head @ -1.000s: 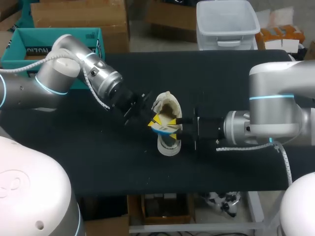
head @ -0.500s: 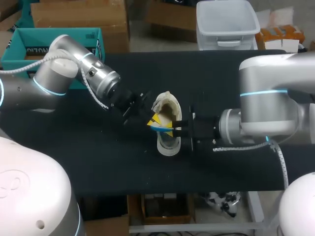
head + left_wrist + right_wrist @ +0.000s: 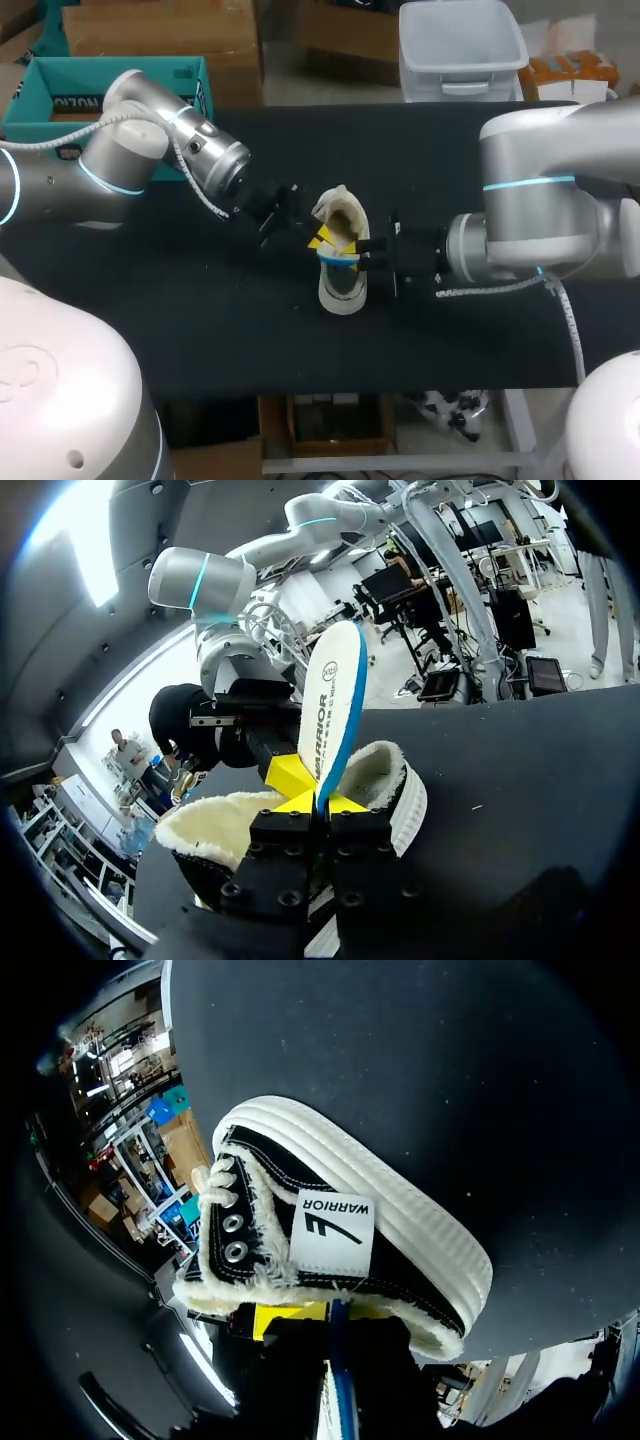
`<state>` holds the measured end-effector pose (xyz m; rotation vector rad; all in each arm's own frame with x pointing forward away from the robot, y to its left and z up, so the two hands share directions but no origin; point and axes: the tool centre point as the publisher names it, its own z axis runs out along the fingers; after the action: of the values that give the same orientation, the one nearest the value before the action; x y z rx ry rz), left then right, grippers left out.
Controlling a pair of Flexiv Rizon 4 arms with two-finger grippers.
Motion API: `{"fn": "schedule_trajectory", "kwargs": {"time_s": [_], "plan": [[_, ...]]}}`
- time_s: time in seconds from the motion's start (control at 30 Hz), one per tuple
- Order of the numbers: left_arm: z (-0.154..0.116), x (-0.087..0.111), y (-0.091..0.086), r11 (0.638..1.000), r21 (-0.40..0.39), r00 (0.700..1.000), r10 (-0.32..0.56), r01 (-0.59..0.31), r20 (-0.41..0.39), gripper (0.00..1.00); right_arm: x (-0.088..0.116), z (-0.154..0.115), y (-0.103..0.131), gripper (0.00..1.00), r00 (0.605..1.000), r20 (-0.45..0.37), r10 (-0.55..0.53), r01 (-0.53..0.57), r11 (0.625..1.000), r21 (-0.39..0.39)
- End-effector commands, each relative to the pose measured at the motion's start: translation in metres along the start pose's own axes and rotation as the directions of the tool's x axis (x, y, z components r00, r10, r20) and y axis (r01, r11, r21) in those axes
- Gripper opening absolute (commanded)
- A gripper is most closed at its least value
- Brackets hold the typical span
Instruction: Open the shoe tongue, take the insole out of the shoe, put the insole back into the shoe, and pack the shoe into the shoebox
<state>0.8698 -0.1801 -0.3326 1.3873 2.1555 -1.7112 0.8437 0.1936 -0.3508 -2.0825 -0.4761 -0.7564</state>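
A black high-top shoe (image 3: 340, 288) with a white sole and fleece lining stands in the middle of the table. A white insole with a blue edge (image 3: 335, 700) sticks up out of its opening. My left gripper (image 3: 318, 802) is shut on the insole's lower part, just above the opening. My right gripper (image 3: 358, 256) comes in from the other side and is shut on the same insole (image 3: 337, 1360), above the shoe's side (image 3: 400, 1220). A teal shoebox (image 3: 110, 90) sits at the far left, behind my left arm.
The black tabletop (image 3: 180, 320) spreads out on both sides of the shoe. Its front edge lies a little way in front of the toe. My two arms meet over the shoe from either side.
My right gripper has moved in to the shoe and closed on the insole. The left gripper has kept its grip and shifted slightly; the insole stands about as high as before.
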Motion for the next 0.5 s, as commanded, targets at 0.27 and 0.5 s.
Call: {"fn": "schedule_trajectory", "kwargs": {"time_s": [0.27, 0.5], "plan": [[-0.003, 0.01, -0.02, 0.998, 0.043, 0.998, 0.045, -0.043, -0.041, 0.47, 0.001, 0.005, 0.007, 0.0, 1.0, 0.011, 0.006, -0.006, 1.0, -0.001], [0.007, 0.014, -0.031, 0.995, 0.071, 0.994, 0.07, -0.064, -0.079, 0.0, -0.004, 0.003, 0.009, 0.0, 1.0, 0.003, 0.012, -0.012, 1.0, -0.002]]}}
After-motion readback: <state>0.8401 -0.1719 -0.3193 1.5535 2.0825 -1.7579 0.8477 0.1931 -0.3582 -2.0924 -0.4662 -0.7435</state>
